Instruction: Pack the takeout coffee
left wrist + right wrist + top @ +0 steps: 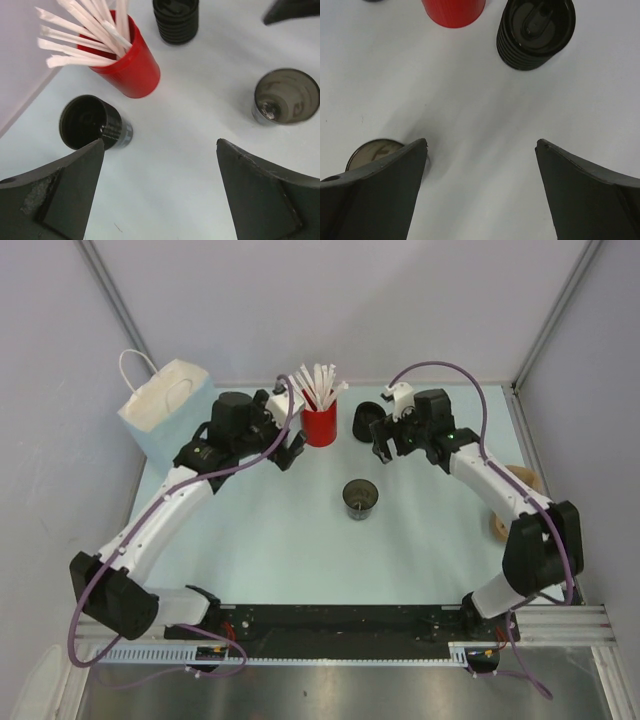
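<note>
On the pale blue table [270,540] the biggest thing I see is the white paper bag [165,402], which stands at the far left corner. A tan cardboard tray [524,478] lies at the right edge, partly hidden behind my right arm.

The left hand [160,145] is released, its fingers spread wide and holding nothing. The right hand [482,142] is the same, with only bare table between its fingers.

The red cup [320,424] stands upright at the far middle, full of white sticks [320,385]. A stack of black lids stands just to the right of the red cup. It is ahead of the right hand and not between the fingers.

A smoky see-through cup [360,498] stands alone nearer to the table's middle. One more small black open cup [92,122] is just beside the left hand's finger (only the left wrist camera shows it).
</note>
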`<action>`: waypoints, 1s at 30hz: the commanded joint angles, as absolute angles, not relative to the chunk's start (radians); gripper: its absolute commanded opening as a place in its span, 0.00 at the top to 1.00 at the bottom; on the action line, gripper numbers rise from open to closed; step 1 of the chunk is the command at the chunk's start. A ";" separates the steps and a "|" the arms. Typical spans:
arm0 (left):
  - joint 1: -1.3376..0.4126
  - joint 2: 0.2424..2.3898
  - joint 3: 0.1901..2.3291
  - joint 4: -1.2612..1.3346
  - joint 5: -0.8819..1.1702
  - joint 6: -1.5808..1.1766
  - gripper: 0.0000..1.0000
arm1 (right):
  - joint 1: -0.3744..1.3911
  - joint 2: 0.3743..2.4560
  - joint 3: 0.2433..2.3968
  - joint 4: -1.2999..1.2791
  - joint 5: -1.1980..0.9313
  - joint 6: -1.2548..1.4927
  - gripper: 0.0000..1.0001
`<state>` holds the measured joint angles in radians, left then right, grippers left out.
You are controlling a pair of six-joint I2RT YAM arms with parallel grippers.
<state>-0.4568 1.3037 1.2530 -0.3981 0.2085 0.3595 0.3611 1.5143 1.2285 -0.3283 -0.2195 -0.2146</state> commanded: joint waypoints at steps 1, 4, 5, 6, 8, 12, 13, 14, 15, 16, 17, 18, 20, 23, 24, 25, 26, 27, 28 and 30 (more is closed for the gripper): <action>-0.449 1.263 1.243 -0.541 0.310 0.434 0.01 | 0.356 1.632 1.330 -0.175 -0.284 -0.177 0.07; -0.439 1.220 1.209 -0.564 0.348 0.452 0.01 | 0.357 1.725 1.406 -0.158 -0.302 -0.160 0.09; -0.437 1.209 1.204 -0.575 0.350 0.465 0.01 | 0.359 1.745 1.448 -0.161 -0.305 -0.160 0.09; -0.436 1.197 1.206 -0.598 0.348 0.483 0.01 | 0.359 1.770 1.474 -0.164 -0.307 -0.160 0.11; -0.416 1.161 1.210 -0.615 0.354 0.494 0.00 | 0.356 1.834 1.514 -0.175 -0.307 -0.161 0.16; -0.380 1.098 1.193 -0.607 0.399 0.480 0.01 | 0.354 1.925 1.627 -0.189 -0.311 -0.160 0.21; -0.377 1.082 1.186 -0.597 0.402 0.477 0.01 | 0.350 1.943 1.644 -0.195 -0.311 -0.158 0.23; -0.374 1.075 1.171 -0.591 0.403 0.474 0.01 | 0.350 1.957 1.658 -0.198 -0.316 -0.158 0.24; -0.373 1.071 1.164 -0.586 0.403 0.466 0.01 | 0.348 1.986 1.672 -0.199 -0.319 -0.158 0.26; -0.371 1.065 1.158 -0.580 0.410 0.462 0.01 | 0.348 1.999 1.696 -0.202 -0.316 -0.156 0.29; -0.370 1.062 1.146 -0.578 0.411 0.462 0.01 | 0.347 2.009 1.706 -0.202 -0.316 -0.153 0.30; -0.368 1.060 1.141 -0.577 0.411 0.459 0.01 | 0.347 2.029 1.713 -0.202 -0.314 -0.152 0.31; -0.362 1.054 1.132 -0.568 0.408 0.457 0.01 | 0.347 2.046 1.726 -0.196 -0.318 -0.150 0.35; -0.348 1.045 1.129 -0.563 0.422 0.448 0.01 | 0.350 2.080 1.743 -0.201 -0.308 -0.150 0.37; -0.345 1.045 1.129 -0.563 0.426 0.445 0.01 | 0.351 2.085 1.746 -0.204 -0.304 -0.153 0.37; -0.344 1.045 1.131 -0.563 0.431 0.443 0.01 | 0.353 2.095 1.747 -0.203 -0.301 -0.153 0.37; -0.342 1.045 1.132 -0.563 0.434 0.442 0.00 | 0.354 2.100 1.749 -0.199 -0.296 -0.153 0.37; -0.342 1.045 1.134 -0.563 0.437 0.439 0.01 | 0.354 2.105 1.753 -0.199 -0.287 -0.153 0.37; -0.342 1.046 1.134 -0.561 0.439 0.437 0.01 | 0.353 2.109 1.758 -0.199 -0.279 -0.153 0.38; -0.341 1.049 1.132 -0.558 0.442 0.436 0.01 | 0.354 2.128 1.775 -0.201 -0.272 -0.155 0.38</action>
<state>-0.3504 1.0611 1.1267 -0.5877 0.4011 0.4461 0.3515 2.1029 1.7008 -0.2188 -0.2966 -0.1532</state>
